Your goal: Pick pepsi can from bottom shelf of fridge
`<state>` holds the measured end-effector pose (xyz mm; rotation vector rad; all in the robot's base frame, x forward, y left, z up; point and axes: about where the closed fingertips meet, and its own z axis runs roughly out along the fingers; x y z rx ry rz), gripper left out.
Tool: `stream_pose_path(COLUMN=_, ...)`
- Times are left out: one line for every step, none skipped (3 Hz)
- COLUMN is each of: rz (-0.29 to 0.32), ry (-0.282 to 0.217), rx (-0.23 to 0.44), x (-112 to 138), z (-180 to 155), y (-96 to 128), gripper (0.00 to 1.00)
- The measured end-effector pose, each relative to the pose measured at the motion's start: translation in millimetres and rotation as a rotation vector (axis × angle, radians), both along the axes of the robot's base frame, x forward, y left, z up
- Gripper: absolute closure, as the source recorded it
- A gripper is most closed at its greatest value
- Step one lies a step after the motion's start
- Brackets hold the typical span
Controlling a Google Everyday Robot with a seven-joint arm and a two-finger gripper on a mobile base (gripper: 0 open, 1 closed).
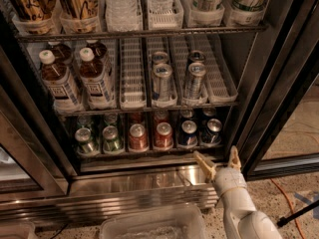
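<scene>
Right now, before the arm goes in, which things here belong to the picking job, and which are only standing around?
Belong to the job: pepsi can, bottom shelf, fridge, pincer, open, below and in front of that can.

Only standing around: red cans, green cans, tall silver cans, capped bottles, clear tub on the floor, orange cable.

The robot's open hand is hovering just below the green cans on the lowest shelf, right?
Not quite. The camera view shows the open hand below the right end of the bottom shelf, by the pepsi can; the green cans sit at the left end.
</scene>
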<state>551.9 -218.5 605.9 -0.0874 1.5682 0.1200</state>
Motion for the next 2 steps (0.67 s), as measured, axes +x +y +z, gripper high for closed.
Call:
stream_pose_path(rz=0.0, ry=0.0, rx=0.0, x=0.0, z=0.0, y=0.0, gripper=0.41)
stream_pose_path(rz=0.0, ry=0.0, rx=0.0, x=0.0, z=0.0, y=0.0, gripper=0.44)
